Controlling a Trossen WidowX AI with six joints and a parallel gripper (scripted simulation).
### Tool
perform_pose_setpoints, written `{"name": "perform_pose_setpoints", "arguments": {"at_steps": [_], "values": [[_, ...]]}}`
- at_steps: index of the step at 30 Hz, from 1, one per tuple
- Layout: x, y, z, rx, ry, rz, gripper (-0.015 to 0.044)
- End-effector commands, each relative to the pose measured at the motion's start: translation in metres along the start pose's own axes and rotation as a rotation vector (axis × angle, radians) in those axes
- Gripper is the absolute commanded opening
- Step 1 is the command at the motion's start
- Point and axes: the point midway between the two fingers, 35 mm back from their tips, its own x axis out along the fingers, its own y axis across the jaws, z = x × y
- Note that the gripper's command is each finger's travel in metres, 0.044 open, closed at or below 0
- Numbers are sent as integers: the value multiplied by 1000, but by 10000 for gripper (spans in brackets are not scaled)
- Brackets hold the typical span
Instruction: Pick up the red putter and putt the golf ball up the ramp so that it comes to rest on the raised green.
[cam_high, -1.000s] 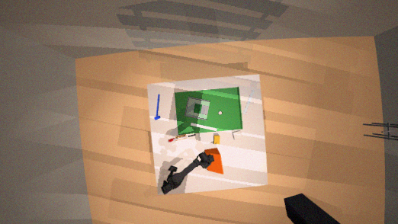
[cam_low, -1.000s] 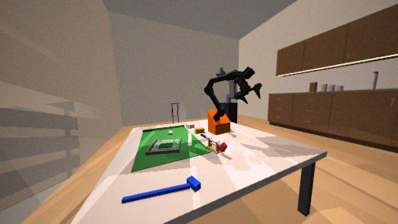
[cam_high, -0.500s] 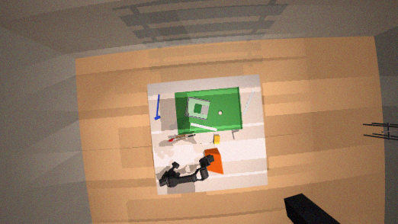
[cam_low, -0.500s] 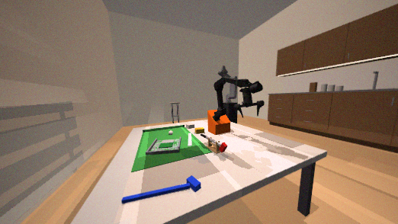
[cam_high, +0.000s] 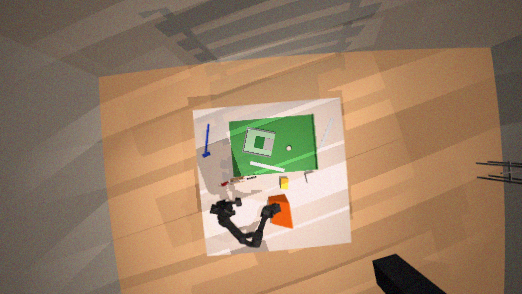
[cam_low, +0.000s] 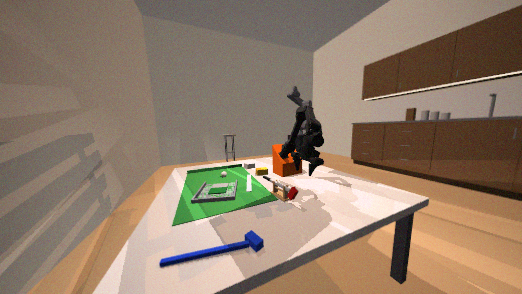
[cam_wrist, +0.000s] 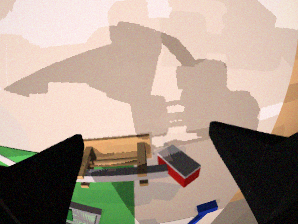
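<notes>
On the white table (cam_low: 350, 210), the dark arm is seen folded above its orange base block (cam_low: 285, 161), with the gripper (cam_low: 309, 162) hanging just right of that block in the exterior view and held above the tabletop. The jaws are spread wide and nothing is held between them; in the wrist view the two dark fingers frame the scene at the left and right edges with the red putter and its wooden stand in view between.

The red putter (cam_low: 284, 189) is found lying flat on the table just beside the right edge of the green mat (cam_low: 200, 207), its red head (cam_wrist: 178, 165) pointing toward the near side and its dark shaft resting across a small wooden stand (cam_wrist: 116, 152). It is close to the gripper.

The golf ball (cam_low: 223, 174) is seen resting on the mat's far portion. The raised green (cam_low: 216, 190), a grey-framed square with a green centre, is placed in the middle of the mat, and a white bar (cam_low: 249, 183) lies on the mat near its right edge.

A blue putter (cam_low: 212, 250) lies flat near the table's near edge, well apart from the mat. A small yellow block (cam_low: 261, 171) and a grey block (cam_low: 249, 165) are seen beyond the mat's far right corner.
</notes>
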Motion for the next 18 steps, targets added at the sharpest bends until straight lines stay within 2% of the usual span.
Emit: {"name": "perform_pose_setpoints", "arguments": {"at_steps": [1,10,18], "values": [[24,32,-34,262,-39,62,440],[50,110,-95,860,-127,75,440],[58,173,-116,1334,-285,-27,440]]}}
